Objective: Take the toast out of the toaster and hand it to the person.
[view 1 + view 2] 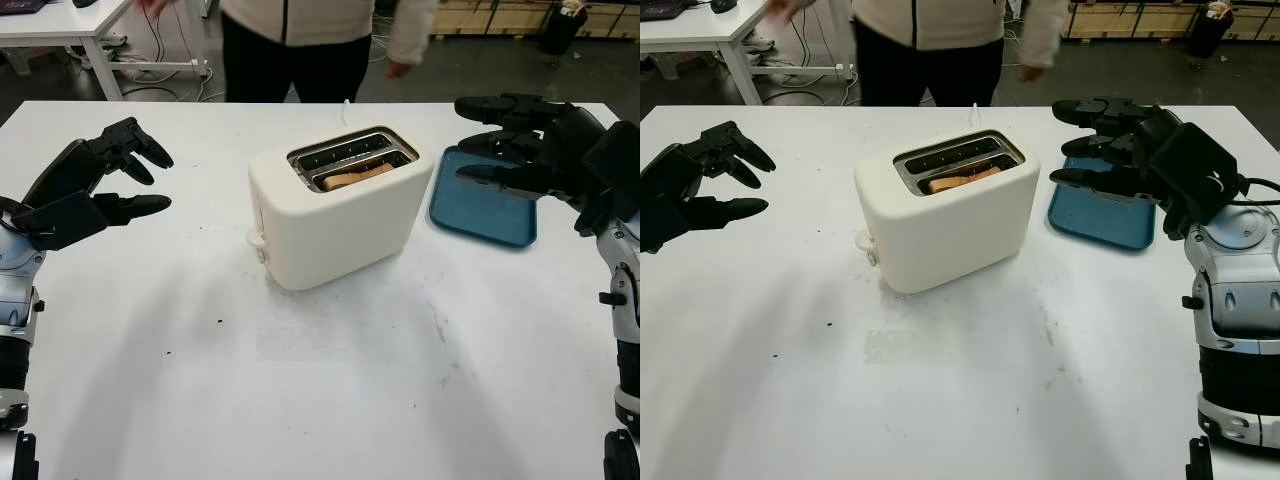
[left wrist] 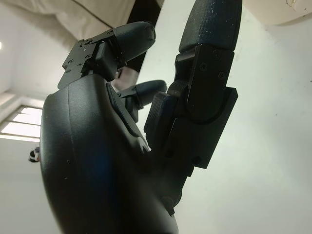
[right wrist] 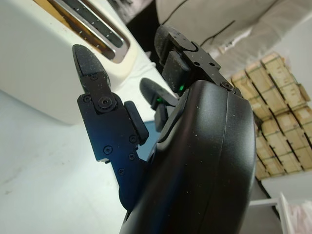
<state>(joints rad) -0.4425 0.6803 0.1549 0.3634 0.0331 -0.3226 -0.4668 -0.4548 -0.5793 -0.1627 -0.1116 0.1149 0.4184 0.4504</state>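
Right hand point(image 1: 500, 140): open, raised above the tray point(image 1: 483, 212), beside the toaster point(image 1: 338, 205); I judge it staged for a reach to the slots. Left hand point(image 1: 105, 185): open, well left, idle. Toast point(image 1: 357, 176): browned slice, low in the near slot, top edge showing. Person point(image 1: 300, 45): behind the table, placed to receive.
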